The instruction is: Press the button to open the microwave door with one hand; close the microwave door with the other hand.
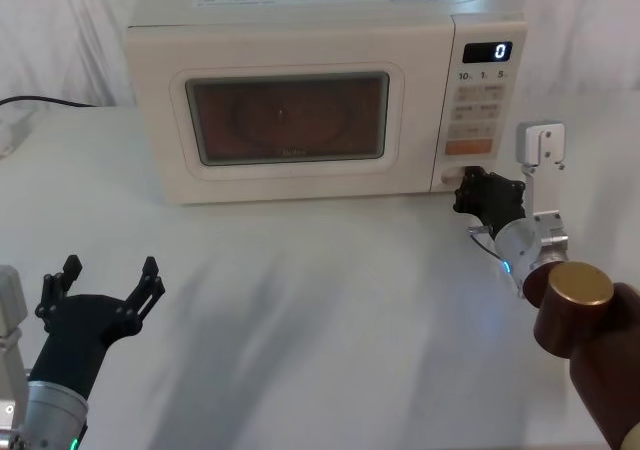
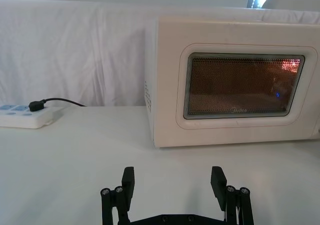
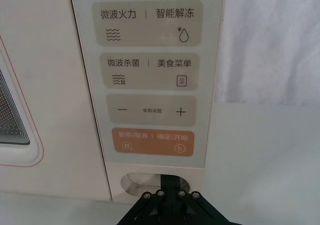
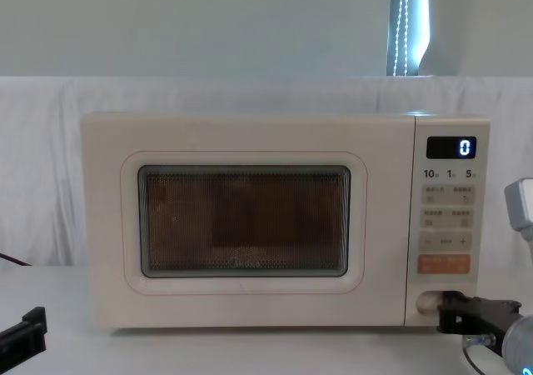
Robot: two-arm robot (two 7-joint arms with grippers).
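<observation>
Cream button [image 3: 134, 181] sits right under my closed right pincer [image 3: 168, 191]; drifting up hits the orange key [image 3: 152, 142]. Left pincer [image 1: 108, 285] waits open over the tabletop [image 1: 330, 310].

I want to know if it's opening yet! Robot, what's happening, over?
Right gripper at the button, fingers together. Left gripper open, low over the table. Microwave door shut. Nothing in the way.

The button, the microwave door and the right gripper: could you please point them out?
the button [image 3: 137, 182], right wrist view, its left rim.
the microwave door [image 4: 241, 221], chest view, window centre.
the right gripper [image 1: 468, 188], head view, fingertips at the button.
</observation>
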